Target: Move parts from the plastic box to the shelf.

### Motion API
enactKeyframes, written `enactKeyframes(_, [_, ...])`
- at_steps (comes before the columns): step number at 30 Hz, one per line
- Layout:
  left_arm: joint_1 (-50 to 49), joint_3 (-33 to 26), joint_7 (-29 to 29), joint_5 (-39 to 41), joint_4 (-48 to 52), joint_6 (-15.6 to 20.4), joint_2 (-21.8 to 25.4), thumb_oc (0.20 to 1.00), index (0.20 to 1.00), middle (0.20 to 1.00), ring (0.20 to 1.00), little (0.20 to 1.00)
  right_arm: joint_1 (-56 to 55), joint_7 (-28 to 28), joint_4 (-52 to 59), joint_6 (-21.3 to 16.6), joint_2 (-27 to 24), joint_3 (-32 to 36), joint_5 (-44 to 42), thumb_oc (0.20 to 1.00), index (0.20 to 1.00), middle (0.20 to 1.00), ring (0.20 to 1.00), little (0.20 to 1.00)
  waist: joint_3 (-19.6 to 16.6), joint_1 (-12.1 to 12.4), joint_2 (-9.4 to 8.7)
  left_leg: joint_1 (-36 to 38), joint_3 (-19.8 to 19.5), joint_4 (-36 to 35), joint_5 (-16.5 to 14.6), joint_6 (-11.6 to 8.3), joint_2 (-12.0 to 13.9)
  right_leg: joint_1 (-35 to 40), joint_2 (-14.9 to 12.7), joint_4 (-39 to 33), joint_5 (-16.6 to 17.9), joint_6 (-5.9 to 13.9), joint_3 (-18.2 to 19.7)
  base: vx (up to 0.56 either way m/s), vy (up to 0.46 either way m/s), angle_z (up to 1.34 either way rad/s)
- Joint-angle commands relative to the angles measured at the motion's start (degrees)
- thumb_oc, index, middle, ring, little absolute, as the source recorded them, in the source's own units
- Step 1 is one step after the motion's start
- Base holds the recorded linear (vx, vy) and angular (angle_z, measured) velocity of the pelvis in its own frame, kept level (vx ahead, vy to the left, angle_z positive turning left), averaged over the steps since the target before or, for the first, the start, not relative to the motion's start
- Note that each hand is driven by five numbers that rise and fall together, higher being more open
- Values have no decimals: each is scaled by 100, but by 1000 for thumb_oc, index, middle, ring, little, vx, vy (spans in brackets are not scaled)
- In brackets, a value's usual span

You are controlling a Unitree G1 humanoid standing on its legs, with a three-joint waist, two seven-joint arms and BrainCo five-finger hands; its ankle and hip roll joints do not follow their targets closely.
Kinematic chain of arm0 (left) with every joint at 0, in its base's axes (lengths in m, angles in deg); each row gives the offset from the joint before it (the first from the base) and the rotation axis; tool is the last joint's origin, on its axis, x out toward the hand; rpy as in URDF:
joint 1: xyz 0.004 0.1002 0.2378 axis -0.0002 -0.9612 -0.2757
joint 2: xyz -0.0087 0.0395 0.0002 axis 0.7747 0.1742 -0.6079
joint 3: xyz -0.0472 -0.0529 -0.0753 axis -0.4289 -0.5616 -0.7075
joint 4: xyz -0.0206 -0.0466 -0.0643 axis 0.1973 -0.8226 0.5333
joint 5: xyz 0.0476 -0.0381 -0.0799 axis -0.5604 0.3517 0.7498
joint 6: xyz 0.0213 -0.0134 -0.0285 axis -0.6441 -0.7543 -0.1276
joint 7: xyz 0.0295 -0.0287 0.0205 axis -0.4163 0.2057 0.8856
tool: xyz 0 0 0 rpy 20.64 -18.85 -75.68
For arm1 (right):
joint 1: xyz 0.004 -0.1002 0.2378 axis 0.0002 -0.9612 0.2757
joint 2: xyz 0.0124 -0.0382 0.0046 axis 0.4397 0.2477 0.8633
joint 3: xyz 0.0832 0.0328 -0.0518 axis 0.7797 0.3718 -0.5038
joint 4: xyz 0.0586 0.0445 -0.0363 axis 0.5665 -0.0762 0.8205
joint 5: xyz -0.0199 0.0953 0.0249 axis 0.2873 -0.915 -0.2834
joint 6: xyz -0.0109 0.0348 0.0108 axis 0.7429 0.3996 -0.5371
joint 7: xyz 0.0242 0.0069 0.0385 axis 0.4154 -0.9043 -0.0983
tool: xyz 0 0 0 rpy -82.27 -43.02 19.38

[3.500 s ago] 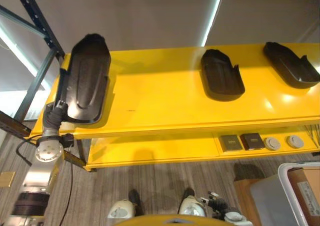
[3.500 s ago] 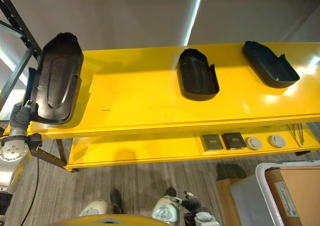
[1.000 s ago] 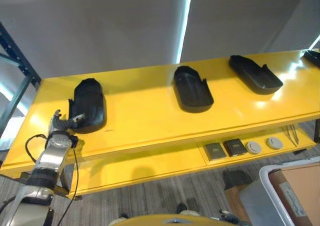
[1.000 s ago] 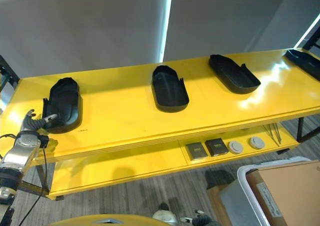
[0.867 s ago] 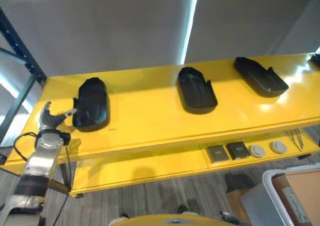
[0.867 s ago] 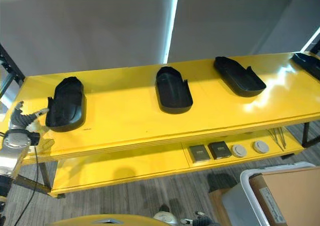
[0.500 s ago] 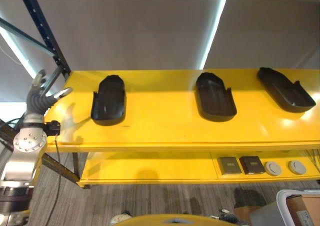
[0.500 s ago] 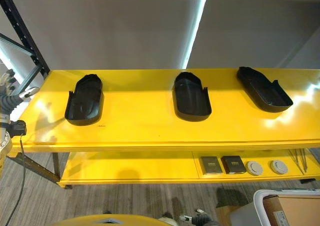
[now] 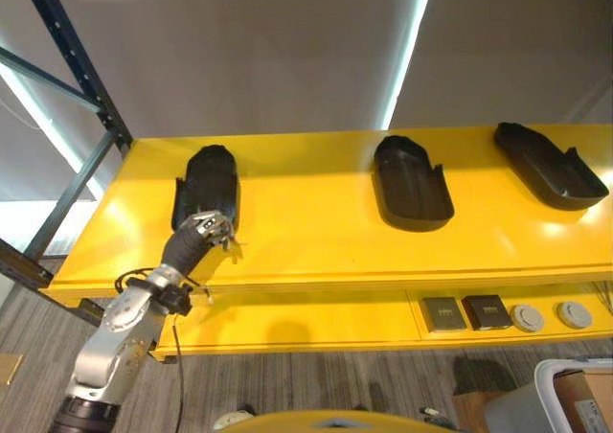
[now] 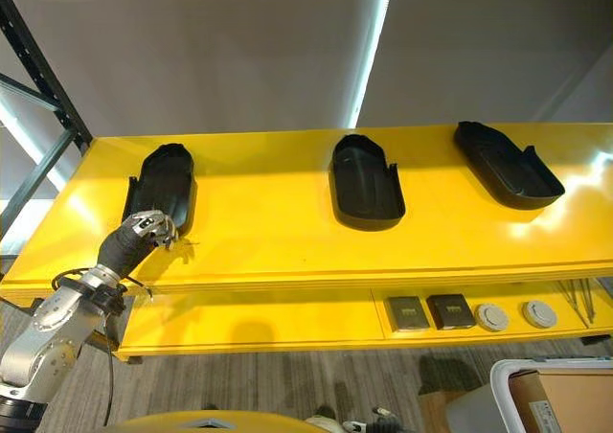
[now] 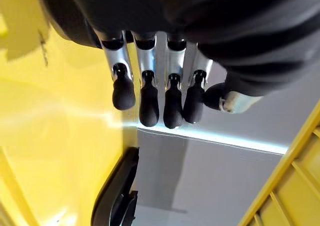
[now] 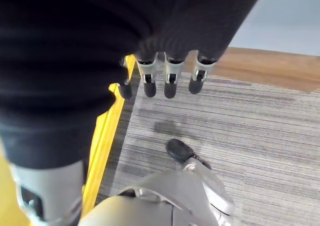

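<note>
Three black moulded parts lie open side up on the yellow shelf [image 9: 316, 237]: a left part [image 9: 207, 182], a middle part [image 9: 412, 182] and a right part [image 9: 548, 165]. My left hand [image 9: 205, 232] hovers at the near end of the left part, its fingers [image 11: 149, 102] relaxed and holding nothing. A black part [image 11: 117, 196] shows past them in the left wrist view. My right hand [image 12: 171, 78] hangs low over the carpet, fingers straight and empty. A corner of the plastic box [image 9: 573, 395] peeks in at the lower right.
A lower yellow shelf [image 9: 316, 323] carries two dark square pieces [image 9: 463, 313] and two pale round discs [image 9: 549, 316]. A dark rack upright [image 9: 72, 64] rises at the shelf's left end. Bare shelf lies between the parts.
My left hand has swung from up beside the rack upright to the near end of the left part. The parts stay where they lay.
</note>
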Motion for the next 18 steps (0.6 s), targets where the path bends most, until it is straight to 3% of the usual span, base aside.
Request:
enactKeyframes(1, [141, -137, 271, 48, -43, 219, 214, 200, 200, 200, 200, 200, 272, 64, -238, -167, -100, -70, 55, 1000, 1000, 1000, 1000, 1000, 208, 57, -132, -169, -142, 547, -518, 58, 160, 69, -388, 302, -284, 377, 36, 55, 25, 1])
enactKeyframes(6, [176, -119, 871, -548, -880, 432, 302, 200, 200, 200, 200, 200, 282, 106, -349, -213, -146, -100, -43, 1000, 1000, 1000, 1000, 1000, 210, 28, -130, -184, -125, 583, -541, 75, 169, 19, -399, 351, -309, 352, 72, 0, 0, 0])
enactKeyframes(18, [481, -11, 1153, -621, -1754, 685, 20, 200, 200, 200, 200, 200, 188, 19, -95, -107, -149, -151, 164, 1000, 1000, 1000, 1000, 1000, 198, -137, -172, -133, -65, 595, -575, 92, 173, 1, -405, 371, -311, 339, 167, 3, 0, 0])
